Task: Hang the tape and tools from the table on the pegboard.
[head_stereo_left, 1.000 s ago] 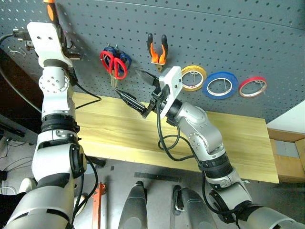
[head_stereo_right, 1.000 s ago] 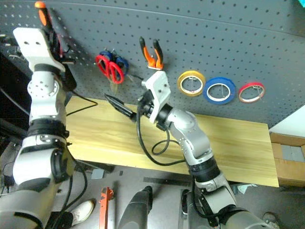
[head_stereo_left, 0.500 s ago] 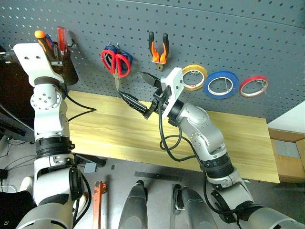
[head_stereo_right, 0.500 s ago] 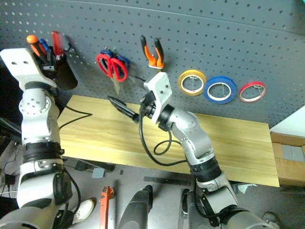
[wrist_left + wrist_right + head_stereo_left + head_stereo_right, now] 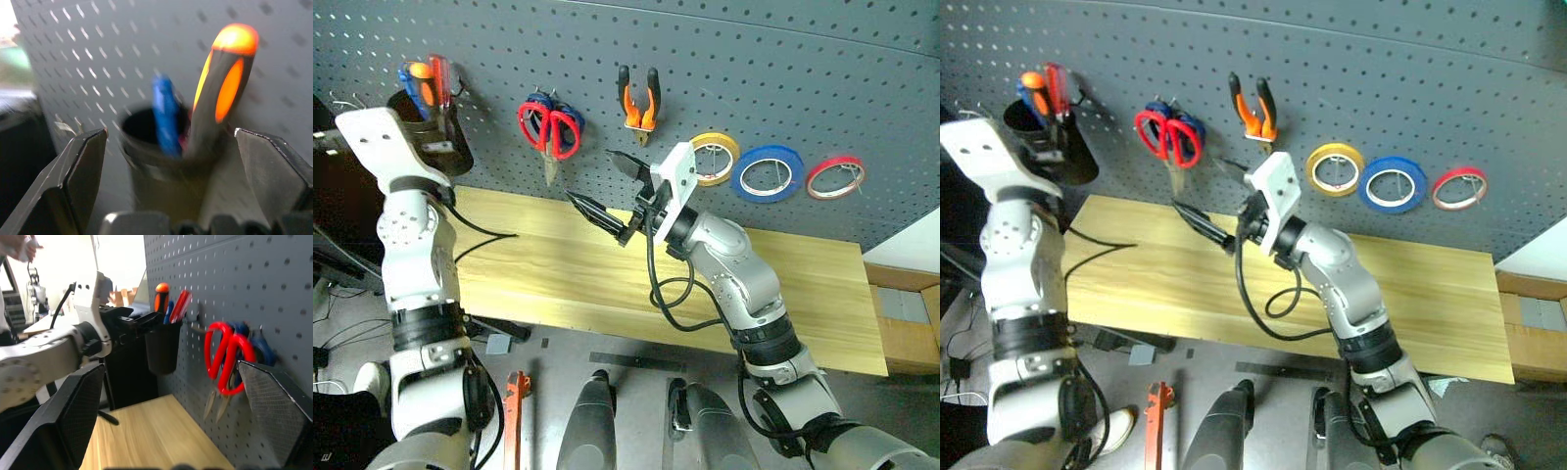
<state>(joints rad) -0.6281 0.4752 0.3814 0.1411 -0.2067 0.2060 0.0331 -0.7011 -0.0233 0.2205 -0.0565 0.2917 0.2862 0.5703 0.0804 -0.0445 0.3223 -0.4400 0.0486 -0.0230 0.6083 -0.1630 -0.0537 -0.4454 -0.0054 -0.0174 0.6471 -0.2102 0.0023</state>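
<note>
Upright, handle-up screwdriver (image 5: pixel 222 83) in black cup (image 5: pixel 163 350), left end effector (image 5: pixel 171 161) spread open, empty

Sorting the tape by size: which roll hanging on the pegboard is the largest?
The blue tape, hanging in the middle between the smaller yellow roll and the red roll on the pegboard.

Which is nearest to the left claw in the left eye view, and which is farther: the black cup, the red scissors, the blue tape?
1. Black cup, just beside the left claw, board's left end.
2. Red scissors, further right.
3. Blue tape, far right.
</note>
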